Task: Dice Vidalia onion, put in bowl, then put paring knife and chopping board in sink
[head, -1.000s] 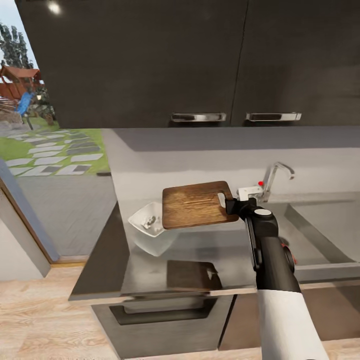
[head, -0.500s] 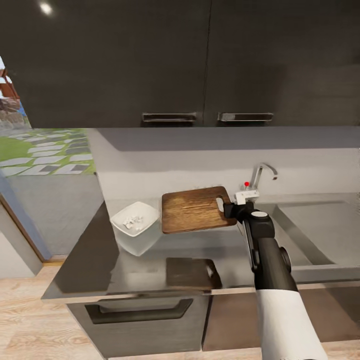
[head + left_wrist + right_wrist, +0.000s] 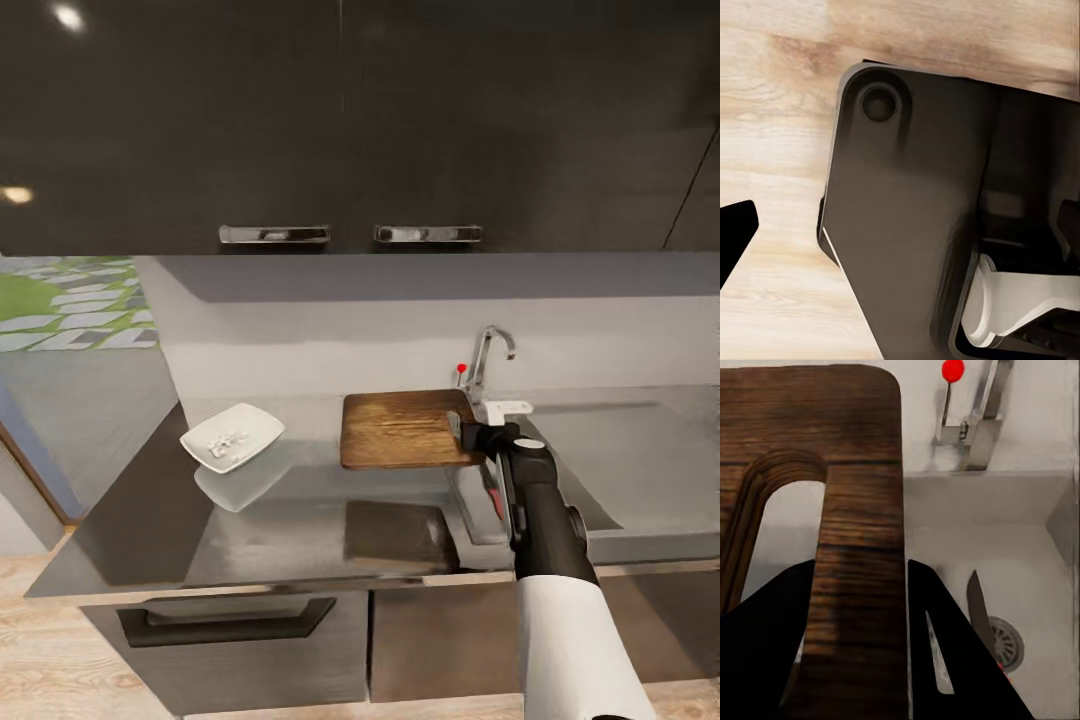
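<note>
My right gripper (image 3: 468, 436) is shut on the handle end of the dark wood chopping board (image 3: 405, 428), holding it level above the countertop (image 3: 290, 520) at the sink's left edge. In the right wrist view the black fingers (image 3: 937, 622) clamp the board (image 3: 859, 472) beside its slot. Below lies the light-grey sink (image 3: 1020, 562), with the paring knife (image 3: 979, 619) lying next to the drain (image 3: 1009, 643). A bit of the knife's red handle (image 3: 494, 503) peeks out beside my arm. The white bowl (image 3: 232, 436) holds the diced onion (image 3: 222, 441). My left gripper (image 3: 900, 225) hangs open over the wood floor.
The chrome tap (image 3: 488, 358) with its red-tipped lever (image 3: 461, 368) stands just behind the board's handle end. Dark wall cabinets (image 3: 350, 120) hang overhead. The sink basin (image 3: 600, 450) stretches to the right. A drawer front (image 3: 225, 625) sits under the counter.
The camera has swung right. Against the counter, the board in my right gripper has moved right, away from the bowl, until its handle end sits over the sink's left edge.
</note>
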